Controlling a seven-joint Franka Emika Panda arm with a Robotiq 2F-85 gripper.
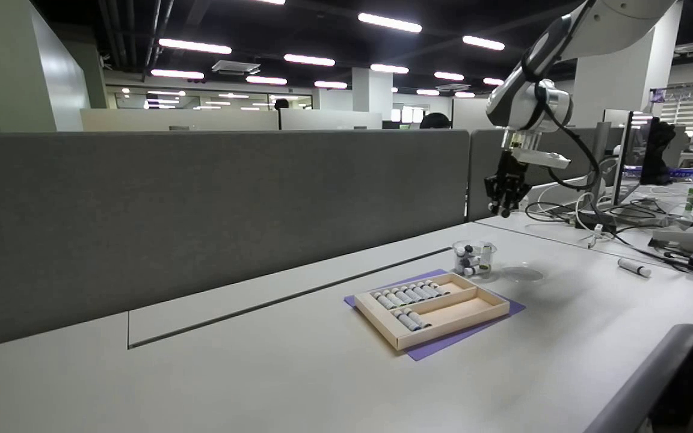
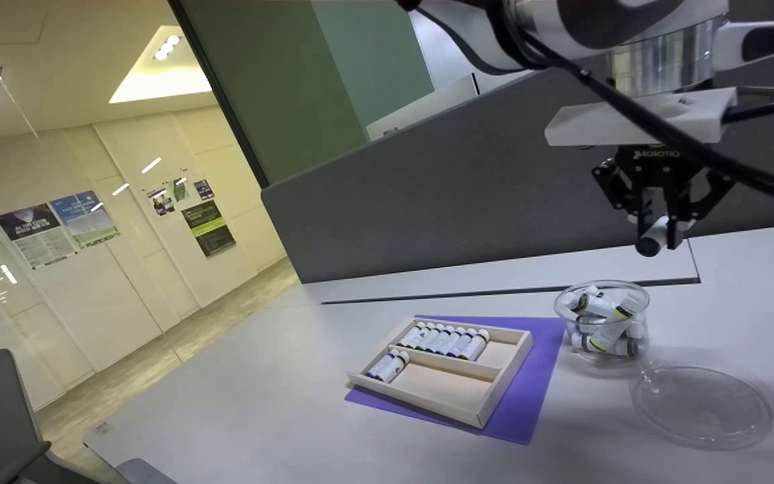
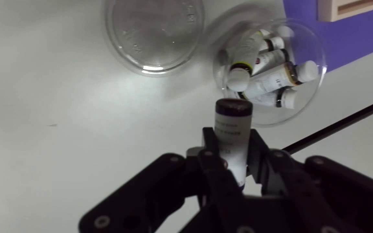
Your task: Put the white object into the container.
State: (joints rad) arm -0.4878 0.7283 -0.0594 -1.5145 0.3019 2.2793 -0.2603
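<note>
While the bowl (image 3: 303, 103) and the tray (image 2: 447, 386) both contain vials (image 3: 275, 81), the gripper (image 2: 658, 230) grasps one white vial (image 3: 233, 129) in the air, well above the table (image 2: 259, 403)

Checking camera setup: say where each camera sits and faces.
An exterior view: near the arm, facing gray partition and postered wall; arm, gripper show.
An exterior view: above the desk, facing gray partition and ceiling lights; arm, gripper show.
Wrist view: on the wrist, facing the clear bowl; gripper fingers and held white bottle show.
Both exterior views share wooden tray, clear bowl.
</note>
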